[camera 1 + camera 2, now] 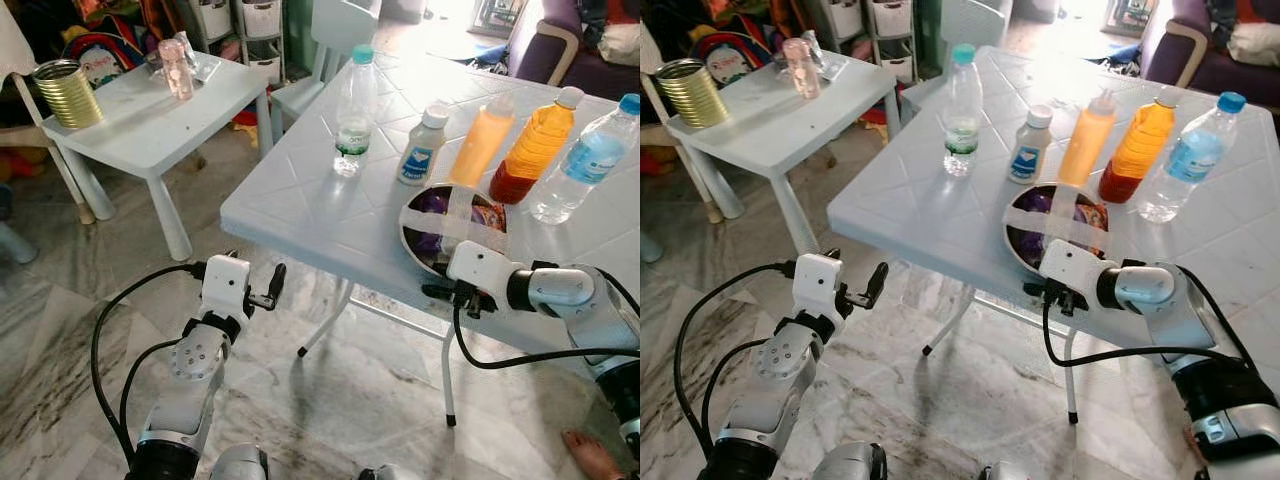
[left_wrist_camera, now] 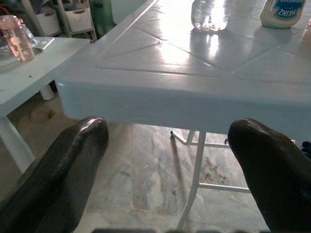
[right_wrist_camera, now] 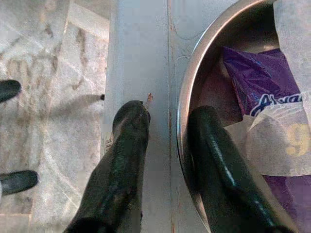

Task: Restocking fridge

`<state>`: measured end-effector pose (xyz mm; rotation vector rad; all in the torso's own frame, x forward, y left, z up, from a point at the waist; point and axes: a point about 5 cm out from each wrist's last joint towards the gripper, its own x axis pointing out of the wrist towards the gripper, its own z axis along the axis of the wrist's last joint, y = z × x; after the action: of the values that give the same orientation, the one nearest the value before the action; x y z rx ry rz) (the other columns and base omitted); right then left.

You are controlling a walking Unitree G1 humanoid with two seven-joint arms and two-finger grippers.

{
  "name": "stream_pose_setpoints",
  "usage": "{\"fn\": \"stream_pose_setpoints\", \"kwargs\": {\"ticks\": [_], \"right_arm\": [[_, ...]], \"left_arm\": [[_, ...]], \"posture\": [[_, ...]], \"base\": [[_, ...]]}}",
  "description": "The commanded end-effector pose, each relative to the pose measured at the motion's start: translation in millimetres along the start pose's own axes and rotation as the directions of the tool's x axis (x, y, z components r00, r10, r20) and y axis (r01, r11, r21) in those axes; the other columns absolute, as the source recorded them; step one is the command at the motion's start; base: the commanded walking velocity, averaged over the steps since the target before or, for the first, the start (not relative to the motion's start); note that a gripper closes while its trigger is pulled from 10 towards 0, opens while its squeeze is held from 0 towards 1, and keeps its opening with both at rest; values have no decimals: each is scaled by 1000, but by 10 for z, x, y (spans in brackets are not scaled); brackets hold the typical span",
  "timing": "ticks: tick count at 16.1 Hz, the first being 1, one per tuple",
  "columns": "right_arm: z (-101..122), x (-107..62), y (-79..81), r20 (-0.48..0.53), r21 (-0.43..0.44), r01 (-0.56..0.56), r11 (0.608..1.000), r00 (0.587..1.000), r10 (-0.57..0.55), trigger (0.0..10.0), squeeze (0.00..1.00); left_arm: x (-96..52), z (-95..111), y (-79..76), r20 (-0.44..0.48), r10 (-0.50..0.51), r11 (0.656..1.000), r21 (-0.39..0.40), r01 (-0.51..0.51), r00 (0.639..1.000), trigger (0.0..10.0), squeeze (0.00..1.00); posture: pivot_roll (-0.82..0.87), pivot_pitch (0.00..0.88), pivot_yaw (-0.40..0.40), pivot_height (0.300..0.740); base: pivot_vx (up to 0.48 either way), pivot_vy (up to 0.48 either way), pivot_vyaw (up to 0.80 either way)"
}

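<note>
Left of the metal bowl the worktop lies bare; behind the bowl a row of bottles blocks the way.

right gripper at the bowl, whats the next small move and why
Probably close the right gripper on the bowl rim. The wrist view shows one finger inside the metal bowl and the other outside on the table, straddling the rim with a gap left, so nothing is pinched yet. The left gripper hangs open beside the table edge.

Two white plastic tables stand on sunlit marble floor.
</note>
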<state>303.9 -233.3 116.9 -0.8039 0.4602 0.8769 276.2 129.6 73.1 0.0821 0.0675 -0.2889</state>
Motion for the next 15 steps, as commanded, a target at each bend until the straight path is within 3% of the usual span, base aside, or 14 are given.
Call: {"fn": "stream_pose_setpoints", "kwargs": {"ticks": [1,6,11,15], "right_arm": [[-410,-10,195,-191,64,-61,996,979,72,0,0],[-373,-44,-12,-211,-24,103,994,972,-106,0,0],[-329,-2,-25,-168,-53,196,979,965,-202,0,0],[-286,-12,-65,-134,-125,271,954,948,-287,0,0]], "left_arm": [[-9,-37,-4,-22,1,1000,7,-1,1000,10000,0],[6,-33,-4,-21,-1,1000,7,1,1000,10000,0],[10,-38,-6,-22,-2,1000,-9,2,1000,10000,0],[15,-35,-20,-17,-6,1000,-15,5,1000,10000,0]], "posture": [[61,92,0,740],[57,89,0,740],[53,81,2,740],[49,79,1,740]], "base": [[0,0,0],[0,0,0],[0,0,0],[0,0,0]]}}
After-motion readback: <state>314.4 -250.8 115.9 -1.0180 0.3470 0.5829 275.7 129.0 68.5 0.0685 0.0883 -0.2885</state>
